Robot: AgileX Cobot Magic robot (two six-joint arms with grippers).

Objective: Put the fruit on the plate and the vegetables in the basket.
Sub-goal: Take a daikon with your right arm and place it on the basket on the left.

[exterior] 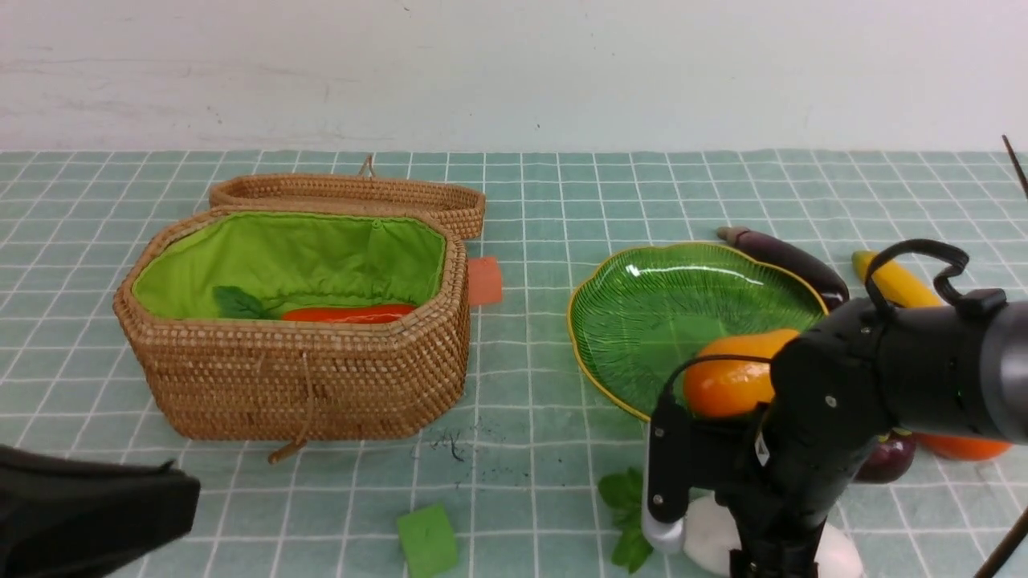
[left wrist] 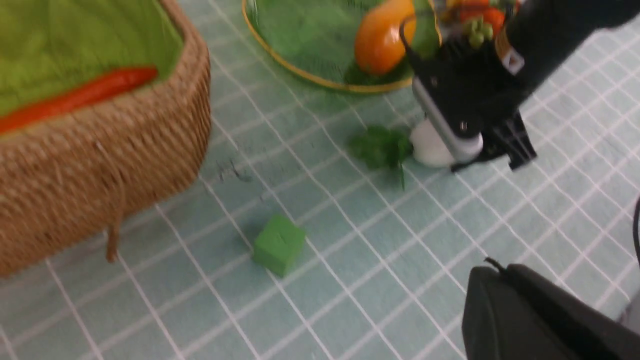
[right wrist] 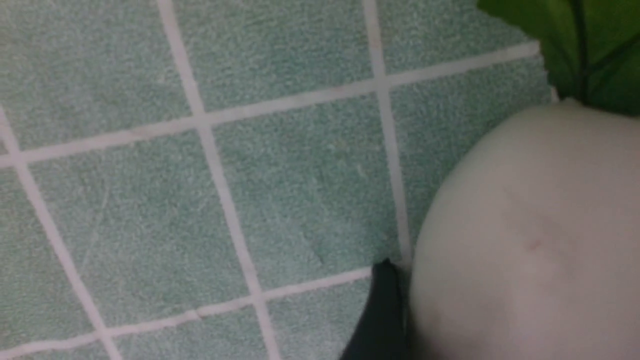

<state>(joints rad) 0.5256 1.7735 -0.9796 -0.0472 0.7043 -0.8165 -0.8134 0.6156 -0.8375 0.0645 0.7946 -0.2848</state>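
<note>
Front view: the right gripper [exterior: 763,554] is straddling the white oblong radish with green leaves [exterior: 711,522] just before the glossy green leaf-ribbed plate [exterior: 658,305]. It should be closing mid-body, clear of the leaves, while the left gripper [exterior: 161,499] is idling shut. Left wrist view: the woven brown wicker basket [left wrist: 100,165] is holding the orange-red carrot [left wrist: 75,97], and the plate is holding the orange-yellow mango [left wrist: 382,37]. Right wrist view: a dark fingertip [right wrist: 382,310] is touching the radish, and whether the grip is made cannot be told.

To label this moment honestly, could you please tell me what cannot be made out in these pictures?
Right gripper: front view, its own arm covers the jaws; right wrist view shows one dark fingertip only, so any grip is unclear.
White oblong radish with green leaves: front view, mostly behind that arm.
Round dark purple mangosteen, orange persimmon: front view, partly behind the arm.
</note>
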